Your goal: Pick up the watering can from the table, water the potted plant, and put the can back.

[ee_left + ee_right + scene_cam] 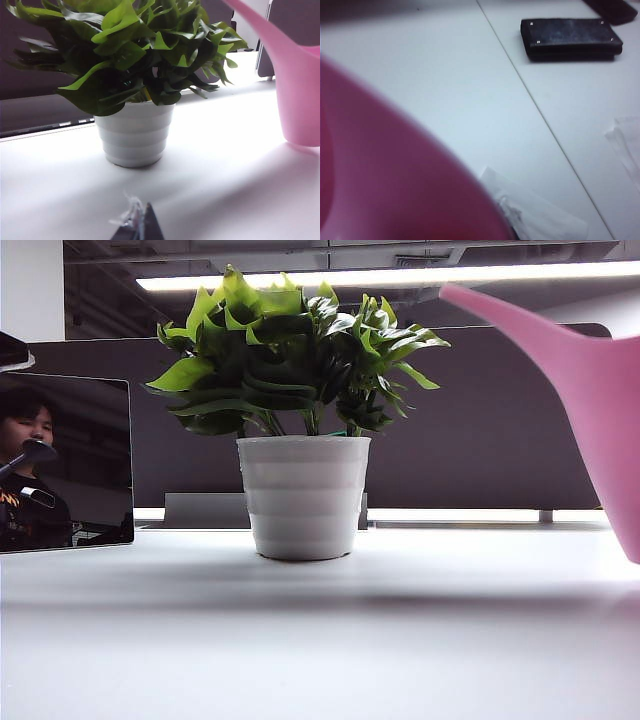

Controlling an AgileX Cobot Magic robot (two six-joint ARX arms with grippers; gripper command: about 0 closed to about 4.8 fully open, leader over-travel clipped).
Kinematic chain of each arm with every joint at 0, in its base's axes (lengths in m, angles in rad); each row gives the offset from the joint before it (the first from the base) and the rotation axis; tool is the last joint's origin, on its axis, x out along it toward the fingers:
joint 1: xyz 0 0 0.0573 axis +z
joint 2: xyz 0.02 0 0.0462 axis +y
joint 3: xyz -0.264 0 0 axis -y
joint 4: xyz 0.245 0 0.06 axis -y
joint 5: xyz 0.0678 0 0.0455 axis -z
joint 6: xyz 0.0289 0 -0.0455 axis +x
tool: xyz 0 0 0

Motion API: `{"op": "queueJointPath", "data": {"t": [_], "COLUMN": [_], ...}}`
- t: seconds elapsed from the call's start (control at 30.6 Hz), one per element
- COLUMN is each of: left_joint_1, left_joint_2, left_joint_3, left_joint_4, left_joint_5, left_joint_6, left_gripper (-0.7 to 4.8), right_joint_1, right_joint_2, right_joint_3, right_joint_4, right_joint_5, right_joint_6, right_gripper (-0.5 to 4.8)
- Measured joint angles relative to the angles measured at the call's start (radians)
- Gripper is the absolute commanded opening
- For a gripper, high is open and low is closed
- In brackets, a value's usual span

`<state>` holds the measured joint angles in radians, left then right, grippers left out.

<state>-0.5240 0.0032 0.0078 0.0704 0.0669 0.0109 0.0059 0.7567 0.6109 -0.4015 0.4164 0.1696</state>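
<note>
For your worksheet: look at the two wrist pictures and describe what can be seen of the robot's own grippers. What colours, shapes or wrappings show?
Very little shows. Of the left gripper only a dark, pointed fingertip with a frayed whitish wrapping at its tip appears. Of the right gripper there is just pale translucent tape or film over a dark part, beside the pink blur. No arm links, cables or markings show.

A: Watering can (600, 410) first: pink plastic, smooth, a soft satin sheen rather than a hard gloss.

B: And the potted plant (300, 390)? Its pot looks like white plastic, ribbed in bands, matt. The leaves are waxy, catching light on the bright green ones.

A: Worktop (320, 640) is plain white, smooth, a dull finish with faint shading, and one thin seam line shows in the right wrist view.

B: Near the far edge there, a black box (570, 37), leathery grain, with small metallic studs at the corners.
</note>
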Motion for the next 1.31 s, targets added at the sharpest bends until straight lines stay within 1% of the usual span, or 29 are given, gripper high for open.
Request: {"op": "queueJointPath", "data": {"t": [0.1,0.23,0.29,0.46,0.65,0.79,0.98,1.15,1.31], "left_joint_1": [0.000,0.000,0.000,0.000,0.000,0.000,0.000,0.000,0.000], "left_joint_2": [0.000,0.000,0.000,0.000,0.000,0.000,0.000,0.000,0.000], "left_joint_3": [0.000,0.000,0.000,0.000,0.000,0.000,0.000,0.000,0.000], "left_joint_4": [0.000,0.000,0.000,0.000,0.000,0.000,0.000,0.000,0.000], "left_joint_5": [0.000,0.000,0.000,0.000,0.000,0.000,0.000,0.000,0.000], "left_joint_6": [0.000,0.000,0.000,0.000,0.000,0.000,0.000,0.000,0.000], "left_gripper": [-0.05,-0.05,-0.05,-0.05,-0.05,-0.05,-0.05,-0.05,-0.05], "right_joint_1": [0.000,0.000,0.000,0.000,0.001,0.002,0.002,0.010,0.045], "right_joint_2": [-0.030,-0.041,-0.040,0.008,0.136,0.177,0.233,0.252,0.270], "right_joint_3": [0.000,0.035,0.082,0.268,0.460,0.557,0.607,0.624,0.633], "right_joint_4": [0.003,-0.018,-0.042,-0.047,-0.173,-0.182,-0.211,-0.203,-0.164], "right_joint_5": [-0.006,-0.019,-0.019,-0.020,-0.045,-0.053,-0.061,-0.061,-0.050], "right_joint_6": [-0.018,-0.093,-0.139,-0.243,-0.372,-0.444,-0.516,-0.538,-0.626], "right_gripper": [-0.07,-0.07,-0.07,-0.06,-0.06,-0.06,-0.06,-0.07,-0.07]}}
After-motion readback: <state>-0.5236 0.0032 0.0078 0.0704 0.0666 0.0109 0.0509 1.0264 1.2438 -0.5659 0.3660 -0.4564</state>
